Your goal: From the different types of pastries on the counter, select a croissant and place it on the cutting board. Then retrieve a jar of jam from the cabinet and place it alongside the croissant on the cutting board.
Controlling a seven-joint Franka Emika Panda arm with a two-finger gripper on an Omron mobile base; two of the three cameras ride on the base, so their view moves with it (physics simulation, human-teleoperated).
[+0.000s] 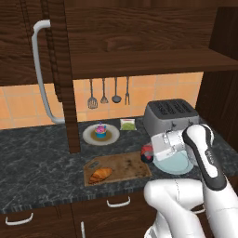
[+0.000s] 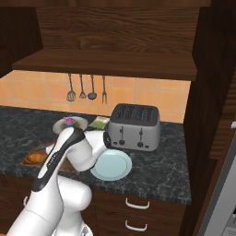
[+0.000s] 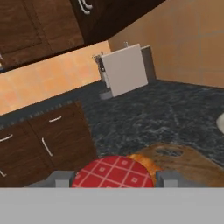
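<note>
The golden-brown croissant (image 1: 100,175) lies on the left half of the brown cutting board (image 1: 125,165), on the dark counter (image 1: 37,162). My gripper (image 1: 148,153) hangs just above the board's right end, shut on the jar of jam (image 1: 147,150). In the hand view the jar's red checked top (image 3: 113,173) sits between my two fingertips (image 3: 57,178), with the croissant (image 3: 143,161) and the board's handle hole (image 3: 168,151) just beyond it. The pink-frosted cupcake (image 1: 100,131) stands on a round plate further back. The cabinet (image 1: 139,62) above has its door swung open.
A pale blue plate (image 1: 179,166) lies right of the board, under my wrist. A grey toaster (image 1: 169,116) stands behind it, with a green packet (image 1: 127,123) to its left. Utensils (image 1: 109,93) hang on the tiled wall. The open door's grey handle (image 1: 41,69) juts out at left.
</note>
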